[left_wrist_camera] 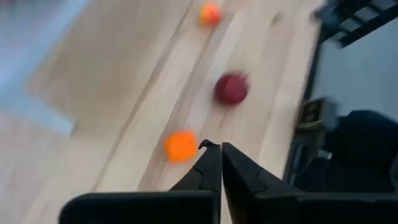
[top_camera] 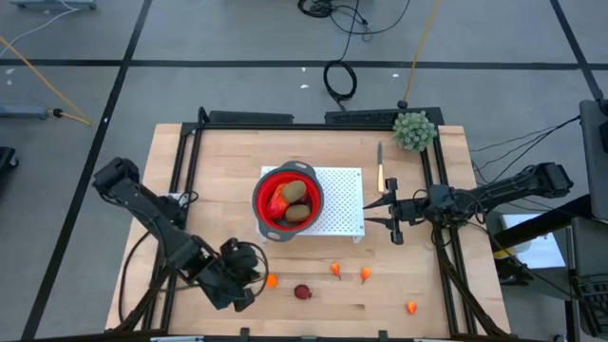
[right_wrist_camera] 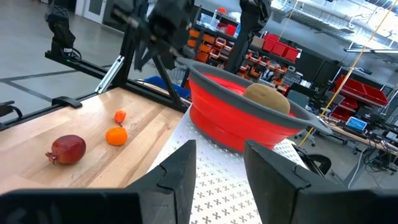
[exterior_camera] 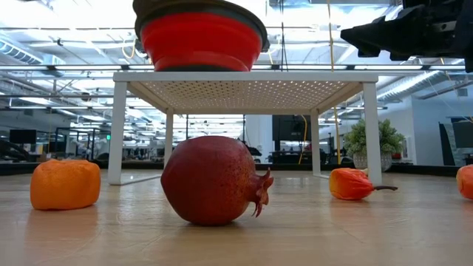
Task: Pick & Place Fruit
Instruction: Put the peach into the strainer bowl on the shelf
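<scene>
Several fruit pieces already sit in the red bowl (top_camera: 288, 201) on the white perforated stand (top_camera: 342, 214) at mid-surface: two brown kiwi-like ovals (top_camera: 296, 192) and a red-orange oblong (top_camera: 277, 203). Loose on the wooden surface (top_camera: 218, 171) at about six o'clock from the bowl lie the orange piece (top_camera: 273, 280), the pomegranate (top_camera: 302, 293) and three small orange bits (top_camera: 365, 275).

The left tool (left_wrist_camera: 221, 149) hangs at seven o'clock from the bowl, its fingers pressed together on nothing, the orange piece well below the tips. The pick looks missed, so the next move calls for reopening and straddling that piece. The right tool (right_wrist_camera: 219, 163) waits at three o'clock, part-open and empty, facing the bowl
</scene>
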